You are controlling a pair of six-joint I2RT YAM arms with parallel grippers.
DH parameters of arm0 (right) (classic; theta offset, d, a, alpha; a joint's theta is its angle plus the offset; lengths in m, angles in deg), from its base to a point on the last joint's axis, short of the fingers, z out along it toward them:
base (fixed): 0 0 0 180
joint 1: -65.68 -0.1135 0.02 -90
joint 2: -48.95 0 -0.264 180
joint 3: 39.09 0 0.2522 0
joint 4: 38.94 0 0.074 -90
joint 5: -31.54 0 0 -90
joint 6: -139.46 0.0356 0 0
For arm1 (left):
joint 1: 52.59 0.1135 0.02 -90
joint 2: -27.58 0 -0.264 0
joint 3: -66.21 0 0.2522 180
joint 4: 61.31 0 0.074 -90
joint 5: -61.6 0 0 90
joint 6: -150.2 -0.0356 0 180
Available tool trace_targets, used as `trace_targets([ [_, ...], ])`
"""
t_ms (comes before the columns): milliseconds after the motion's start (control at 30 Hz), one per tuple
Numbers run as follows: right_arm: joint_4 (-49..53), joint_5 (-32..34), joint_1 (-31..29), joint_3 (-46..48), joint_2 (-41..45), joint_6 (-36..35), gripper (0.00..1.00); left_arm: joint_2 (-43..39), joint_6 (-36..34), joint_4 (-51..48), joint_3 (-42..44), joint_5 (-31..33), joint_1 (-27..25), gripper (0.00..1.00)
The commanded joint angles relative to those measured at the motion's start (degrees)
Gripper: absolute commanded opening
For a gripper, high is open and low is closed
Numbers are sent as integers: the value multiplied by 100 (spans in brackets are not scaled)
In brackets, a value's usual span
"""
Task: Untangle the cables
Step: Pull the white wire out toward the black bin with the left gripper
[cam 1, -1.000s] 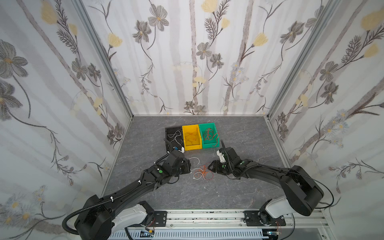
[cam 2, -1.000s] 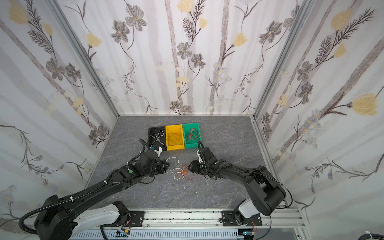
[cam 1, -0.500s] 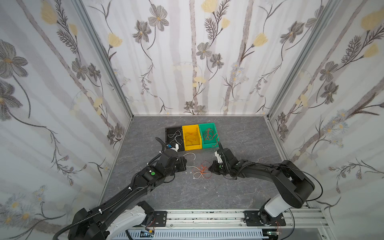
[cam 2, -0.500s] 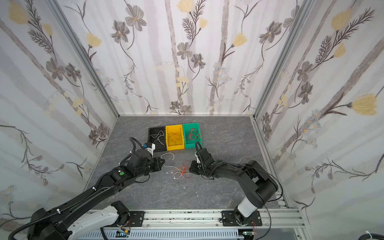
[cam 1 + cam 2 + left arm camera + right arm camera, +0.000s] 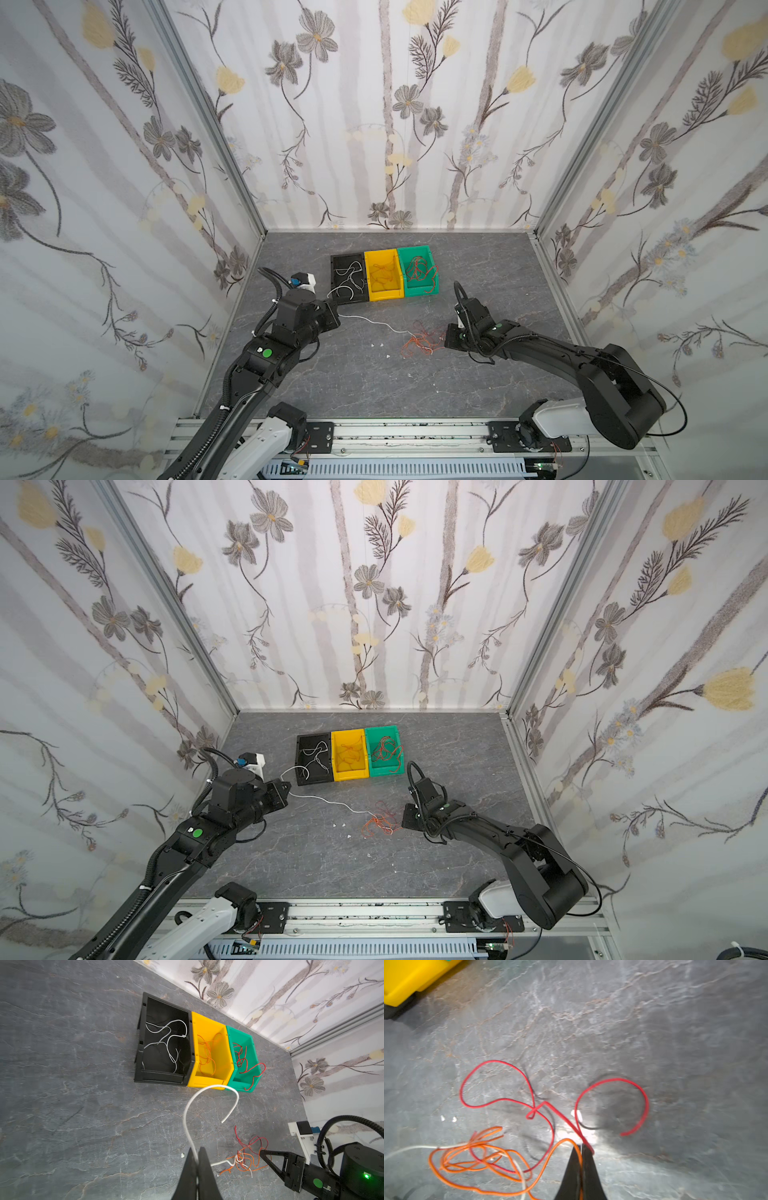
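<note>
Left gripper (image 5: 337, 315), in both top views, sat in front of the yellow bin (image 5: 385, 294) and off to its left, jaws pressed together on a white cable (image 5: 374, 323). That cable ran across the table (image 5: 332, 374) into a tangle (image 5: 417, 343) of red and orange cables lying in front of the green bin. The right gripper (image 5: 445, 338) met the tangle's right side, right of the yellow bin. A black bin (image 5: 333, 274) holding white strands adjoined the yellow bin's left wall, and a green bin (image 5: 422, 291) holding red ones its right wall.

From the left wrist, the left gripper (image 5: 197, 1154) was clamped on the white cable, whose free end curled up toward the yellow bin.

From the right wrist, the right gripper (image 5: 581, 1148) was closed on an orange cable (image 5: 564, 1139). A red cable (image 5: 612, 1079) ran against one finger, and whether it was pinched too could not be told.
</note>
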Motion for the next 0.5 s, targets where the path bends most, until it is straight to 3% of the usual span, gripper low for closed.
trace_targets([
  [0, 415, 348, 104, 63, 79, -146, 0, -48, -300, -388, -249, 172, 247, 0],
  [467, 710, 558, 521, 340, 390, -168, 0, -8, -799, -868, -1015, 64, 1344, 0],
])
